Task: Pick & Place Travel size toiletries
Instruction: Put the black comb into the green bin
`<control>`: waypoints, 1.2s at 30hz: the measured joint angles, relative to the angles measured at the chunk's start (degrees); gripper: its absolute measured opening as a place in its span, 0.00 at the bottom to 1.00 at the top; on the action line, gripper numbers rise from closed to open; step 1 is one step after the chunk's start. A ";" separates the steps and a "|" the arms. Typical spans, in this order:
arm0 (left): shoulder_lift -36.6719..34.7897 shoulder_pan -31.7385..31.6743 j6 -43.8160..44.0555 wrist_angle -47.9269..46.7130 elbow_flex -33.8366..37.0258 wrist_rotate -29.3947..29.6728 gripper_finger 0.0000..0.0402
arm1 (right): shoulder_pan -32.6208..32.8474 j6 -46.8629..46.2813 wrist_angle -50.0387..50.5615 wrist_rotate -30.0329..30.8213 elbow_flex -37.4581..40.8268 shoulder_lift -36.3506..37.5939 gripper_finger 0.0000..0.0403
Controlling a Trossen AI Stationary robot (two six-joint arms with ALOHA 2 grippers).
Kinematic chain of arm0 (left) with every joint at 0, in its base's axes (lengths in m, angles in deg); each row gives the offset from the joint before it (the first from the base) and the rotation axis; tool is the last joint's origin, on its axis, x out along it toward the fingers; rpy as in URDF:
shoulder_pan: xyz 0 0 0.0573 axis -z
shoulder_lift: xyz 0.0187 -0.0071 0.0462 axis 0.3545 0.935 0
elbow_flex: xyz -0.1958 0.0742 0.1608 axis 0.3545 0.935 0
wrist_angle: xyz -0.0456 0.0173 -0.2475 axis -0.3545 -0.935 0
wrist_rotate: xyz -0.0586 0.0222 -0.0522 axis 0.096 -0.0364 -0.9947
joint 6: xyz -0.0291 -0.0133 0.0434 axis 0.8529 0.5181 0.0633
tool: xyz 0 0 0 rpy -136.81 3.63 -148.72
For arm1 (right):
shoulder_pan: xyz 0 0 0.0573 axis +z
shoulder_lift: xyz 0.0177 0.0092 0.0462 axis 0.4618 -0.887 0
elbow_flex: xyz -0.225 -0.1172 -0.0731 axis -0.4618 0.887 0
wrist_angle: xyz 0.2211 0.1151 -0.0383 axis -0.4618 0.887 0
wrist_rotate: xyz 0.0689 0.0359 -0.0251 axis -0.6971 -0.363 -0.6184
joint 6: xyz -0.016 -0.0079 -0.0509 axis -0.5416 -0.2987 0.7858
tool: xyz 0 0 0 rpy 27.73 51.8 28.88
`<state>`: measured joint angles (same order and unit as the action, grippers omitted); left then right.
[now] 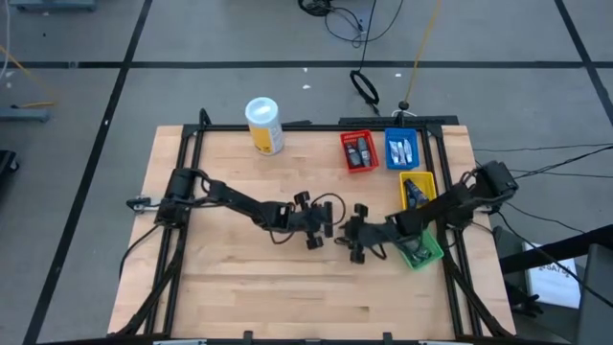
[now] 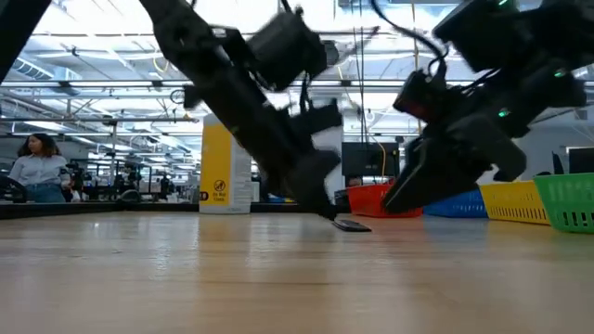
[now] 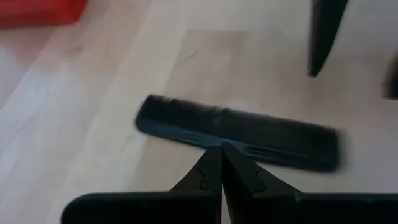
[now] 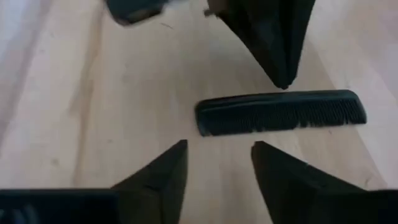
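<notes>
A black comb (image 4: 280,112) lies flat on the wooden table between my two grippers; it also shows in the left wrist view (image 3: 239,134) and the low view (image 2: 351,224). My left gripper (image 3: 221,149) is shut and reaches the comb from the table's left, its tips at the comb's long edge. My right gripper (image 4: 217,155) is open and sits just short of the comb on its other side, fingers apart and touching nothing. In the high view both grippers (image 1: 321,225) (image 1: 352,235) meet at the table's middle. Other small toiletries lie in the bins. My left gripper meets the comb's long edge near its middle (image 3: 214,142) with its shut fingertips (image 4: 283,78), slanting down from the table's left and across the comb. The comb stays flat on the table. I cannot tell whether the tips sit on it or against it.
A tall white canister with a yellow label (image 1: 263,125) stands at the far left. Red (image 1: 359,150), blue (image 1: 400,149), yellow (image 1: 419,189) and green (image 1: 420,251) bins line the right side, close to my right arm. Bare wood lies toward the near edge. A person sits far behind the table (image 2: 37,167).
</notes>
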<state>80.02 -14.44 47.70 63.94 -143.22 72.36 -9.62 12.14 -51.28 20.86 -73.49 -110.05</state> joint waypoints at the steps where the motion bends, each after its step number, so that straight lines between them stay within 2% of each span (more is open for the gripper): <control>1: 0.50 -0.63 0.00 -0.26 -0.01 0.00 0.00 | -0.99 0.89 0.18 -0.98 0.00 0.01 0.43; 6: 0.99 -2.52 0.11 -0.48 0.01 -4.74 0.01 | -3.80 2.87 0.04 -6.57 -0.04 0.00 0.53; 8: 0.99 -2.46 0.19 -0.43 0.01 -8.11 0.00 | -4.43 4.15 0.05 -6.37 -0.06 0.00 0.54; 14: 1.12 1.43 1.78 2.82 0.01 -16.82 0.00 | -5.09 10.17 3.10 4.00 -0.06 0.00 0.52; 17: 0.73 3.28 2.67 4.59 0.12 -17.24 0.01 | -5.06 9.69 5.72 6.91 -0.06 0.00 0.50; 19: -0.83 3.49 3.38 4.48 0.01 -14.85 0.01 | -4.85 6.90 5.73 3.81 -0.06 0.12 0.49; 22: -3.41 0.81 1.54 4.82 -0.35 -10.16 0.00 | -4.24 4.37 2.12 -6.92 -0.06 0.15 0.46; 24: -3.61 -2.10 -0.80 4.87 -0.34 -9.55 0.01 | -3.52 2.17 -1.08 -10.80 -0.11 -0.93 0.44; 26: -3.17 -4.99 -3.06 5.39 -0.18 -10.99 0.00 | -2.57 1.22 -4.57 -10.70 0.43 -2.38 0.41; 30: -0.82 -9.35 -6.86 7.71 -0.25 -17.17 0.00 | -1.48 0.99 -16.35 -5.52 1.90 -7.11 0.31; 33: 1.46 -10.63 -9.11 9.32 -0.21 -18.75 0.00 | -2.11 -0.13 -22.35 -2.25 1.99 -11.07 0.21; 36: 3.00 -10.75 -11.61 10.24 -0.22 -18.96 0.01 | -2.99 -1.98 -24.69 -1.80 1.91 -13.59 0.11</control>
<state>83.02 -25.19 36.09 74.18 -143.44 53.40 -12.62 10.16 -75.97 19.06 -71.58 -123.64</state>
